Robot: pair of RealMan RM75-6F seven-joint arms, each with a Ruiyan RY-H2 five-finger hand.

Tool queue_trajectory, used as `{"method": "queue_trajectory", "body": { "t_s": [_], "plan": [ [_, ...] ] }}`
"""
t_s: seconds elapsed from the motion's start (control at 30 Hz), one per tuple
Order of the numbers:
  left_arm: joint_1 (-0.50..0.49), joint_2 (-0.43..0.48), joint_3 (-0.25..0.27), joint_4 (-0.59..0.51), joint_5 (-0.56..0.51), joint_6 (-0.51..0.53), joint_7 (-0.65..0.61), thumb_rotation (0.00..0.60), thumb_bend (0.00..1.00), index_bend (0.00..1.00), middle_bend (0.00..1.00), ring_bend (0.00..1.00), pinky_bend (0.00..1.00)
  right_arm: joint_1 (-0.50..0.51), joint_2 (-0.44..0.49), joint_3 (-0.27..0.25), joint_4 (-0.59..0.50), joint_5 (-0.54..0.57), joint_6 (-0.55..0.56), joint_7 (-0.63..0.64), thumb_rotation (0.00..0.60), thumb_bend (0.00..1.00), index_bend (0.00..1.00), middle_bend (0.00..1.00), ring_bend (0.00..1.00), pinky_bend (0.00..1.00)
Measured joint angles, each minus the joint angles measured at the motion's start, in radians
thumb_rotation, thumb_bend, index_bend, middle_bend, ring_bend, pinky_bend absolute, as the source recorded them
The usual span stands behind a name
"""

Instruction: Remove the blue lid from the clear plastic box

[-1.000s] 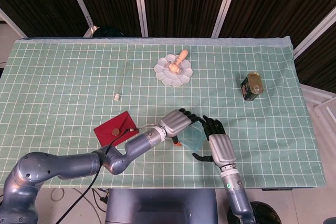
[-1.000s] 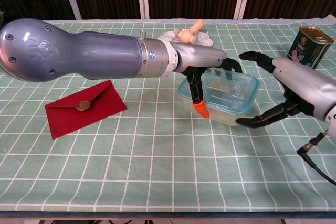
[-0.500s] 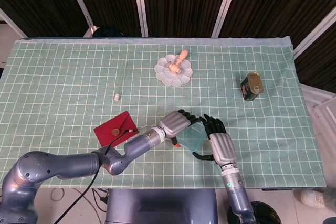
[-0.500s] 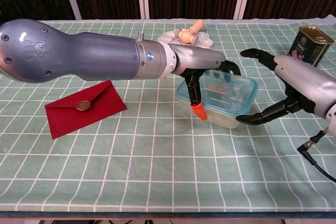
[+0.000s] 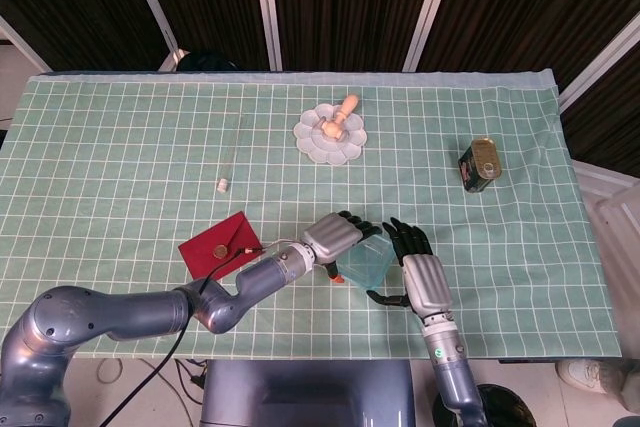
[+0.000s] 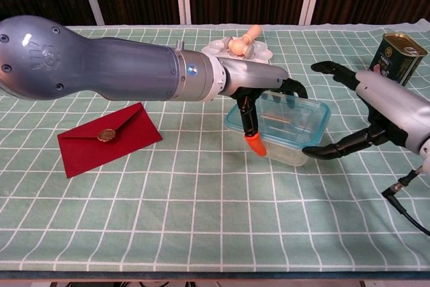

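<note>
Both hands bracket the clear plastic box [image 6: 285,132] near the bench's [image 5: 120,147] front edge, right of the red envelope [image 6: 107,138]. Compared with a second ago the box sits about where it did — the left hand [image 6: 259,95] has barely moved, fingers hooked over the blue lid [image 6: 279,113]. The right hand [image 6: 376,109] stays spread wide, one fingertip against the box's side. The lid looks unreleased — prying has barely begun.

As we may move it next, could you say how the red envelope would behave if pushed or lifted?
The red envelope lies flat and thin on the cloth, so it would probably slide rather than roll. It looks light and likely bends if lifted by one corner. Its low edge may be hard to get fingers under.
</note>
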Motion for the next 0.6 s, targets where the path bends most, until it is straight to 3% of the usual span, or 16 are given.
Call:
{"method": "queue_trajectory", "body": {
  "t_s": [0.6],
  "plan": [
    [-0.032,0.005,0.029,-0.017,-0.052,-0.006,0.012,0.600,0.19,0.29,0.30,0.30,0.40,-0.008,-0.038,0.012,0.071,-0.060,0.038,0.134,0.600,0.23,0.00,0.00,0.00,0.00]
  ]
}}
